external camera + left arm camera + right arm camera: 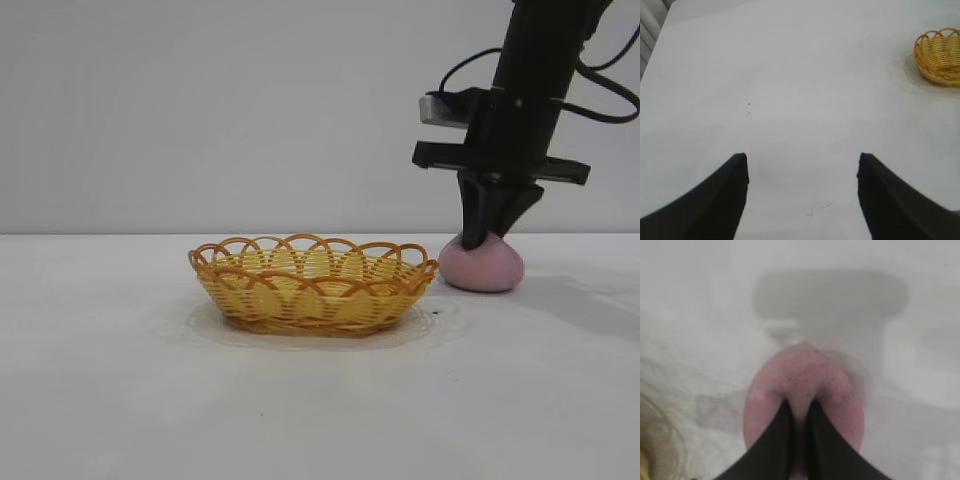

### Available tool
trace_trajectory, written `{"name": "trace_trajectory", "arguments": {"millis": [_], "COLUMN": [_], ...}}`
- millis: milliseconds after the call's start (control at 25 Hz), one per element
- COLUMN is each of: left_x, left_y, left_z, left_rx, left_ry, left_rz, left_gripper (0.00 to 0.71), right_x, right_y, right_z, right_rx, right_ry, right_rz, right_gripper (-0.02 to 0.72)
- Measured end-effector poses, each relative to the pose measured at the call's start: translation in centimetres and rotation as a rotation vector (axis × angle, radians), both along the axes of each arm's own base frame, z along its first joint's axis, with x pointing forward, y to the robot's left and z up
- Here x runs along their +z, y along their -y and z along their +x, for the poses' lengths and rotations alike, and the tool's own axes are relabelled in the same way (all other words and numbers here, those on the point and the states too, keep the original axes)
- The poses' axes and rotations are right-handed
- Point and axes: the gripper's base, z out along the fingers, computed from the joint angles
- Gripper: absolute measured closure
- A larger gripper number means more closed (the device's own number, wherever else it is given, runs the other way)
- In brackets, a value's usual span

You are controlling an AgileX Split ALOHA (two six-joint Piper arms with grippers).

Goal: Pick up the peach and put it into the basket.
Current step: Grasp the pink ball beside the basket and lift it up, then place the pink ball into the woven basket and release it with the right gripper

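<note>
Peach (484, 267) sits on the desk (100, 380) just beside the basket (313, 284) — not yet lifted. Right hand (478, 240) presses onto its top, fingers nearly together; left hand (802, 192) hangs apart, well away — lifting and placing remain.

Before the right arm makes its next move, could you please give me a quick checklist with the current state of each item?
1. Right claw down at the dusty-pink rounded peach: ok.
2. Claw fingers spread wide enough to take the peach: not ok, nearly together on its top.
3. Peach resting on the white table: ok.
4. Yellow-orange woven wicker basket upright, beside the peach: ok.
5. Basket interior free: ok.
6. Left claw open, away from the basket: ok.
</note>
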Motion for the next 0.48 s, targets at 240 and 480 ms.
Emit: {"name": "trace_trajectory", "arguments": {"millis": [240, 480], "left_x": [0.0, 0.0], "left_y": [0.0, 0.0], "left_z": [0.0, 0.0], "left_rx": [0.000, 0.000], "left_ry": [0.000, 0.000], "left_rz": [0.000, 0.000], "left_gripper": [0.254, 0.254], "right_x": [9.0, 9.4], "right_y": [-3.1, -8.1], "right_z": [-3.6, -6.6], "right_rx": [0.130, 0.263], "right_ry": [0.140, 0.105], "right_rz": [0.127, 0.170], "right_gripper": [0.703, 0.703]}}
